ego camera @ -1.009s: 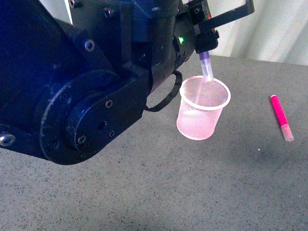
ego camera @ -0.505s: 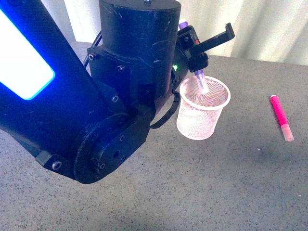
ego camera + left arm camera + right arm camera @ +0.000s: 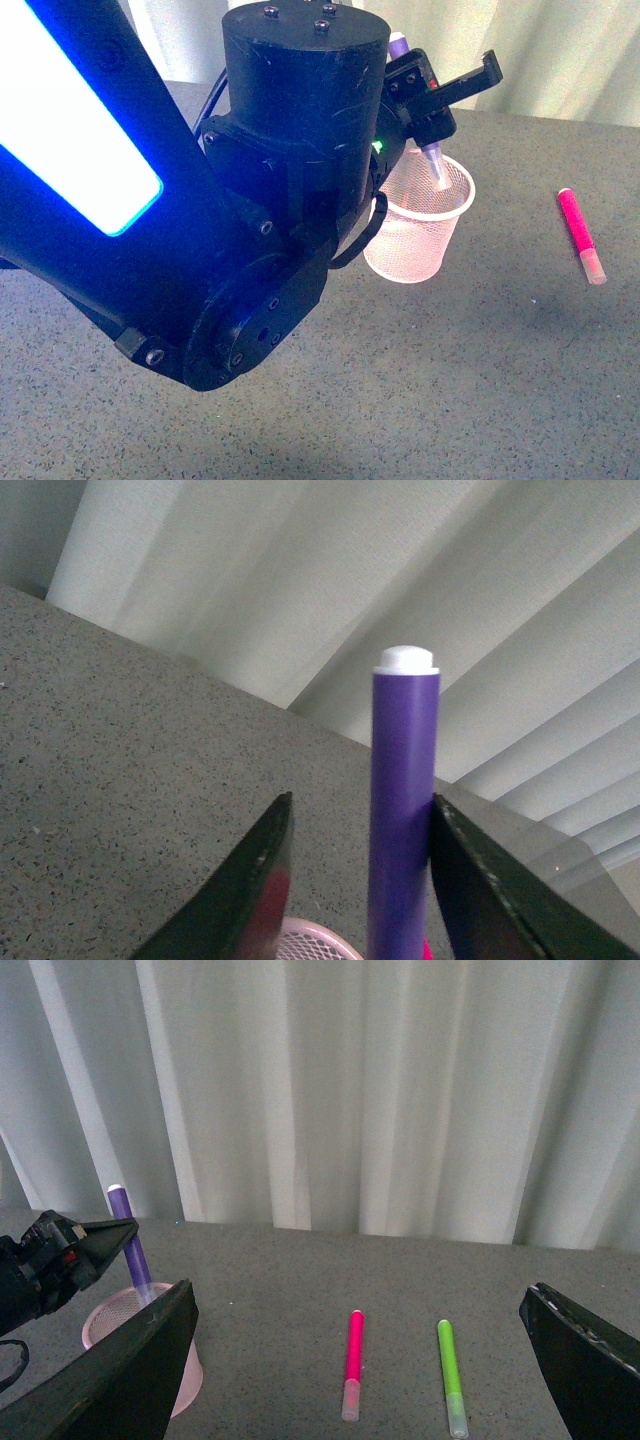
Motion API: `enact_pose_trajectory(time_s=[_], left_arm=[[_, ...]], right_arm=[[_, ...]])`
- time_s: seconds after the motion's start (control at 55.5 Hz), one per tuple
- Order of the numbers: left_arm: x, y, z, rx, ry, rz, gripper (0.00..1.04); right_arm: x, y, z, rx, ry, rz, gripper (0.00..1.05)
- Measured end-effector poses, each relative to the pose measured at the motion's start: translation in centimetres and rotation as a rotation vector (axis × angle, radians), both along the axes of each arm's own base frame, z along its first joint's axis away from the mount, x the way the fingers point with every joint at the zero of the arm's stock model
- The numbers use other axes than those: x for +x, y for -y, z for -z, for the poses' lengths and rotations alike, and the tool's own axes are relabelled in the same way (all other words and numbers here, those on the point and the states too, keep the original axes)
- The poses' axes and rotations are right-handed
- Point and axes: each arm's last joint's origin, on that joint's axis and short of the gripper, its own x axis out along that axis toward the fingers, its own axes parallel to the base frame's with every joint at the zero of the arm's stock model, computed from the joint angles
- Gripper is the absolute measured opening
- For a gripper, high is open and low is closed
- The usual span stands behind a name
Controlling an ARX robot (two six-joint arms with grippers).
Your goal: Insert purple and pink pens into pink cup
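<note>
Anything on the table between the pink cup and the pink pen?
Nothing. In the front view only bare grey tabletop separates the pink cup from the pink pen. The right wrist view shows the same.

The mouth of the pink cup (image 3: 420, 235) is partly taken by the tilted purple pen (image 3: 436, 165), with the left gripper (image 3: 361, 800) directly above it. The left arm (image 3: 250, 200) blocks the cup's near-left side. Bare table (image 3: 480, 380) surrounds the pink pen (image 3: 581, 236) — the green marker (image 3: 450, 1375) lies beside it, apart.

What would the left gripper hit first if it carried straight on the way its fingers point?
Probably the curtain. The left gripper, purple pen between its fingers, points out over the table; the pink cup lies below that line. Depth is unclear.
</note>
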Motion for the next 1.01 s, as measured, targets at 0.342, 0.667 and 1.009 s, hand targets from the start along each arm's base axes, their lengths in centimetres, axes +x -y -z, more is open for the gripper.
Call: enact_pose_trajectory(time_s=[0.342, 0.667, 1.009], left_arm=[[0.1, -0.1, -0.2, 0.010, 0.028, 0.027, 1.00], [0.6, -1.6, 0.5, 0.105, 0.089, 0.050, 0.98], [1.2, -2.7, 1.8, 0.136, 0.078, 0.043, 0.98]], right_arm=[[0.0, 0.0, 0.0, 0.000, 0.000, 0.000, 0.98], [0.0, 0.0, 0.0, 0.000, 0.000, 0.000, 0.98], [0.0, 0.0, 0.0, 0.000, 0.000, 0.000, 0.98]])
